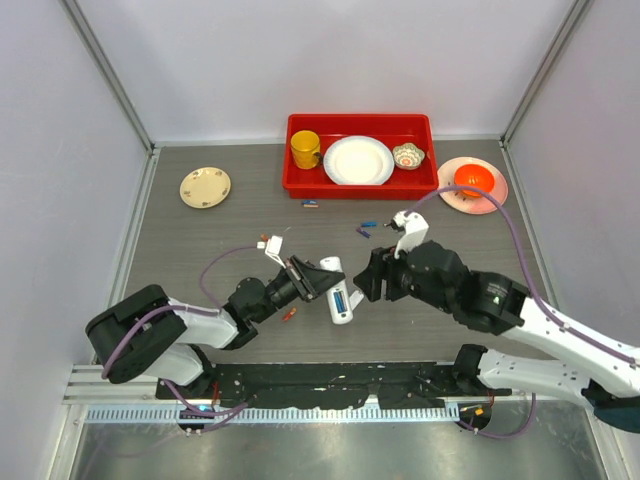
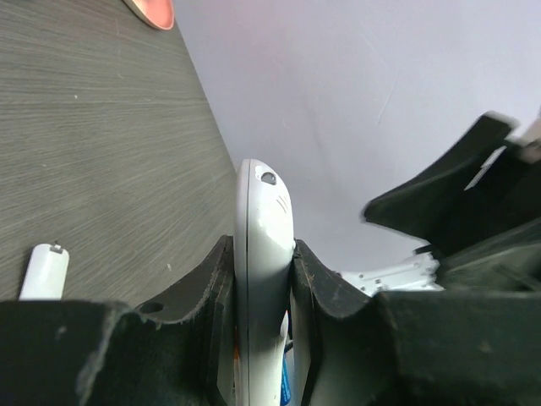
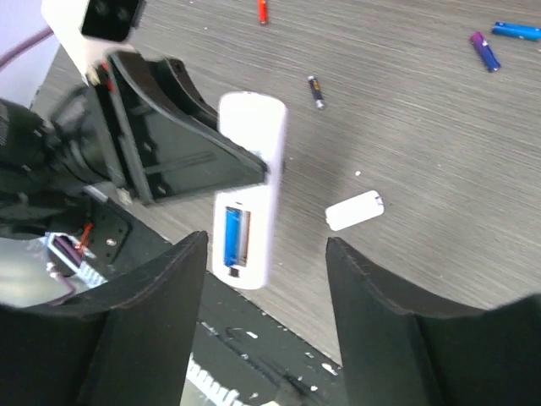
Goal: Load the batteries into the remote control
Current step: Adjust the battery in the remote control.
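Observation:
My left gripper [image 1: 318, 280] is shut on the white remote control [image 1: 338, 290] and holds it with its back up above the table. In the left wrist view the remote [image 2: 262, 203] is clamped between both fingers [image 2: 211, 288]. In the right wrist view the remote [image 3: 252, 144] shows its back, with a blue battery [image 3: 232, 238] in the open slot. My right gripper [image 1: 364, 279] is open and empty, close to the right of the remote; it also shows in the right wrist view [image 3: 266, 247]. Loose batteries lie on the table: red [image 3: 262, 10], dark [image 3: 315, 90], purple [image 3: 483, 51] and blue [image 3: 511, 30].
The small white battery cover lies flat on the table by the remote. A red tray [image 1: 296, 186] with a yellow cup, a white plate and a bowl stands at the back. A pink plate [image 1: 448, 195] with an orange bowl is at the back right, a cream saucer [image 1: 205, 187] at the back left.

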Controlling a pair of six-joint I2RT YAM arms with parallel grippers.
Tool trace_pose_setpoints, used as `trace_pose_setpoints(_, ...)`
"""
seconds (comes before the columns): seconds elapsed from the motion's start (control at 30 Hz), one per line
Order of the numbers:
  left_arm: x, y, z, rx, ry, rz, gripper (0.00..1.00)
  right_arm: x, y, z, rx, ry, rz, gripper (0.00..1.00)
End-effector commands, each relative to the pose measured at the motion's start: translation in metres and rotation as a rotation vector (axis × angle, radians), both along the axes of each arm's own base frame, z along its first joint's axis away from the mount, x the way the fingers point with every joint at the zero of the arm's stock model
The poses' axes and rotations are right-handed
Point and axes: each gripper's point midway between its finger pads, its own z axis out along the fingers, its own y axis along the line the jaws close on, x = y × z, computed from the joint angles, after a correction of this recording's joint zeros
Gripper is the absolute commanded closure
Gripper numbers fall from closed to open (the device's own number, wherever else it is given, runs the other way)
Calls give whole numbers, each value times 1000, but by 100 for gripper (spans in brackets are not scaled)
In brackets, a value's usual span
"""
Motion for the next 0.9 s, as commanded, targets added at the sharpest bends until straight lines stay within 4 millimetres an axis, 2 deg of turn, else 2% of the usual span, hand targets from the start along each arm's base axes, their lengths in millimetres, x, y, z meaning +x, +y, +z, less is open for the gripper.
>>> trace_pose_setpoints(0.0, -11, 7, 87, -286, -143, -113, 100, 13, 0, 7, 198, -106, -78, 31)
trace_pose_setpoints(0.03, -12, 7, 95, -306, -141, -132, 100, 12, 0, 18, 260, -126, -73, 27)
trace_pose_setpoints(0.07, -13, 8, 99, -314, -148, -141, 100, 11, 1, 14, 270, -123, -59, 26)
trace_pose_setpoints(0.13, -19, 7, 111, -336, -165, -193, 100, 2, 7, 26, 351, -129, -7, 24)
trace_pose_setpoints(0.17, -20, 8, 115, -343, -169, -208, 100, 0, 8, 22, 361, -125, 10, 24)
trace_pose_setpoints(0.33, -27, 6, 128, -357, -188, -288, 100, -15, 15, 32, 461, -111, 97, 23)
trace_pose_setpoints(0.53, -34, 1, 134, -359, -205, -341, 100, -23, 21, 19, 464, -42, 168, 23)
trace_pose_setpoints(0.67, -36, 3, 137, -362, -216, -344, 100, -31, 29, 3, 455, 43, 234, 23)
trace_pose_setpoints(0.87, -35, 3, 138, -364, -221, -338, 100, -35, 34, -2, 475, 85, 279, 23)
